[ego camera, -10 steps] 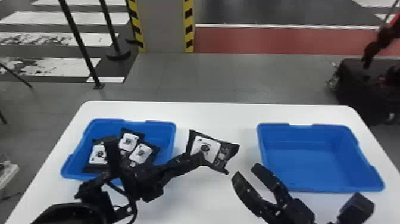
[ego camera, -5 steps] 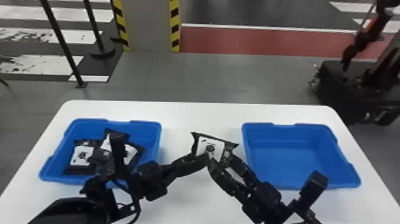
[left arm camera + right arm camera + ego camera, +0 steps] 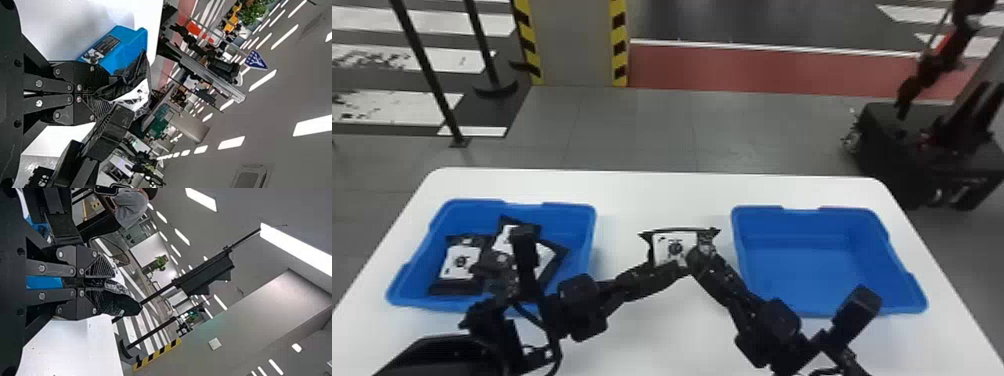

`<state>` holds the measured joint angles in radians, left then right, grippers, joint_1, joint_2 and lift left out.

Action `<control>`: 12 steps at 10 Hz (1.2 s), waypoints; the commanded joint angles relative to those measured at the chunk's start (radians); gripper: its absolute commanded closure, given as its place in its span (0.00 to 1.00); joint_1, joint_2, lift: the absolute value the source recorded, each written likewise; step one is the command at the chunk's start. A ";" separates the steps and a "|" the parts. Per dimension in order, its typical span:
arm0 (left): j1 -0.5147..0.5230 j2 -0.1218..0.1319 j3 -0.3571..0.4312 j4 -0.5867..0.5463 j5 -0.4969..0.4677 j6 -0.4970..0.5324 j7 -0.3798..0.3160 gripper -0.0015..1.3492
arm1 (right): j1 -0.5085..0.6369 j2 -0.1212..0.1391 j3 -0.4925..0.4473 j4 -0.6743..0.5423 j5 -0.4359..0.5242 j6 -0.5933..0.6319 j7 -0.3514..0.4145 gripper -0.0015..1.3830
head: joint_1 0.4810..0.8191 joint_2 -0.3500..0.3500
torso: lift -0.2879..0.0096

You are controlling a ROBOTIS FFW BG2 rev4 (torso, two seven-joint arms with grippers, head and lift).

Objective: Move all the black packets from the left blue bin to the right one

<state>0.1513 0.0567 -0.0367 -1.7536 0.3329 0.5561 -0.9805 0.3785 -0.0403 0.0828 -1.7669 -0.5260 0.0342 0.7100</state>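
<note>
Packet (image 3: 674,244) passes between two grippers

Left of the packet sits the left bin (image 3: 592,235), with three more packets (image 3: 459,262) lying at angles in it, partly behind the left arm. They wait there as the stock to be moved. The left gripper (image 3: 680,270) comes to the packet from its left and pinches the lower edge between pressed-together fingers, which leaves the rest of the film free for a second grip.

The packet itself is held up above the table (image 3: 662,340), label facing the head camera, midway between the bins, probably because that is where both arms reach easily. The right gripper (image 3: 701,256) meets it from the right, its fingers nearly together with film between them, likely so it can take the load.

Right of the packet stands the right bin (image 3: 807,270), the goal. The next move calls for the left fingers to let go only once the right grip is firm; otherwise the packet could slip or tug
</note>
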 commanded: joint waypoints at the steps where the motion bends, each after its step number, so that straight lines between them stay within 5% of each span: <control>1: -0.002 0.000 0.000 0.000 0.003 0.001 0.000 0.88 | -0.001 0.000 0.000 0.001 0.006 -0.027 0.000 0.92 | 0.63 0.42 | 0.60; 2: 0.001 0.000 0.003 0.005 0.008 -0.002 0.005 0.88 | -0.001 0.000 0.000 0.001 0.006 -0.037 0.000 0.92 | 0.63 0.41 | 0.60; 3: 0.008 -0.001 0.009 0.007 0.017 -0.009 0.025 0.75 | -0.001 0.000 0.000 0.001 0.004 -0.054 -0.001 0.92 | 0.63 0.41 | 0.60; 5: 0.047 -0.011 0.058 0.007 0.014 -0.060 0.054 0.10 | -0.010 0.000 -0.041 0.006 -0.009 -0.086 -0.032 0.92 | 0.63 0.42 | 0.60; 6: 0.070 -0.011 0.081 0.007 0.015 -0.075 0.056 0.06 | -0.020 -0.001 -0.083 0.011 -0.003 -0.096 -0.043 0.92 | 0.63 0.42 | 0.60; 7: 0.092 -0.011 0.104 0.005 0.024 -0.122 0.056 0.11 | -0.035 -0.009 -0.129 0.030 -0.002 -0.123 -0.072 0.92 | 0.63 0.41 | 0.60; 10: 0.153 -0.014 0.196 -0.061 0.035 -0.198 0.057 0.13 | -0.106 -0.084 -0.221 0.156 0.072 -0.150 -0.208 0.92 | 0.63 0.31 | 0.60; 12: 0.207 -0.018 0.271 -0.128 0.029 -0.203 0.072 0.13 | -0.111 -0.107 -0.226 0.200 0.067 -0.069 -0.308 0.88 | 0.63 0.28 | 0.60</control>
<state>0.3393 0.0398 0.2101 -1.8598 0.3634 0.3545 -0.9095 0.2675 -0.1424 -0.1401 -1.5743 -0.4587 -0.0682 0.4088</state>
